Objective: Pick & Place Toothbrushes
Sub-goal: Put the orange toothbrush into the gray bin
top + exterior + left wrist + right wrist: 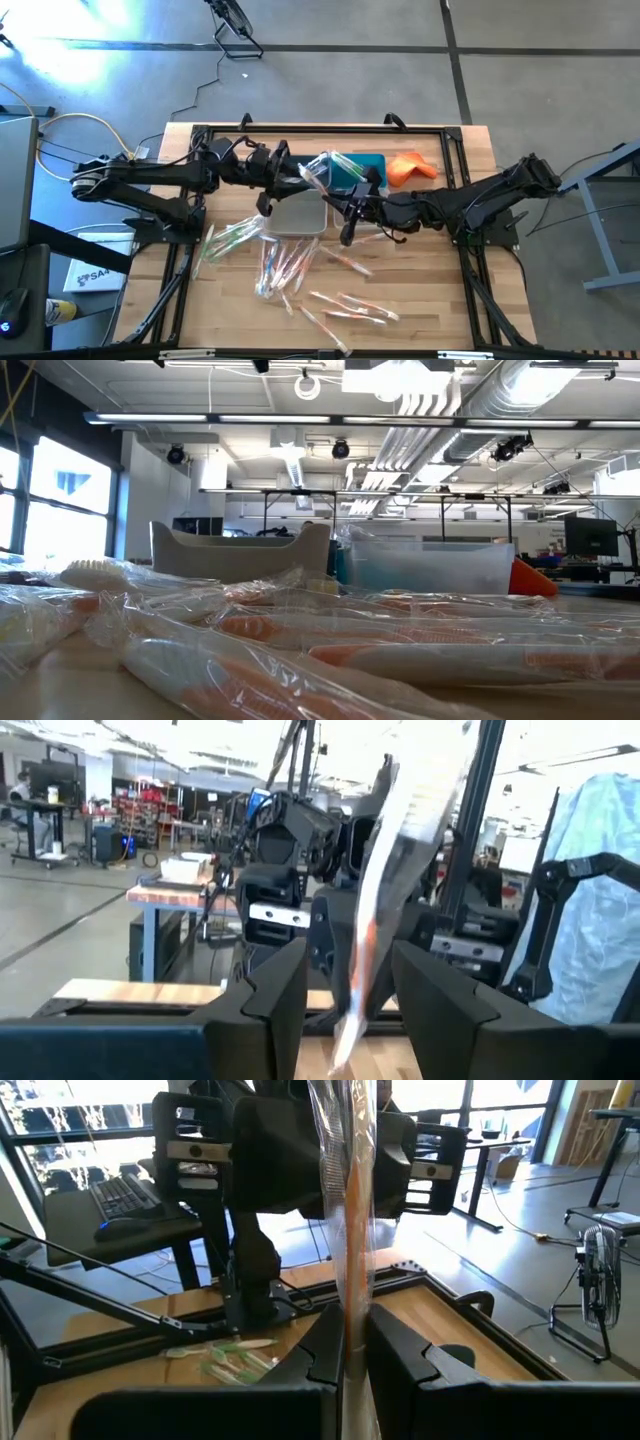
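Right wrist view: right gripper (pixel 352 1342) clamped on a wrapped orange-handled toothbrush (pixel 352 1210), held upright. Left wrist view: left gripper (pixel 345 982) fingers spread, same toothbrush hanging between them. High view: both grippers meeting above grey bin (pixel 296 215); contents unclear. Loose toothbrushes (pixel 285 265) scattered on wooden table (pixel 420 300). Beyond: teal bin (pixel 362 167), orange cloth (pixel 411 168), workshop room.

Toothbrushes (pixel 290 265) strewn over the surface (pixel 430 300) at centre and lower centre of the frame, several bins (pixel 300 215) above them, cloth (pixel 412 167) right of the bins.
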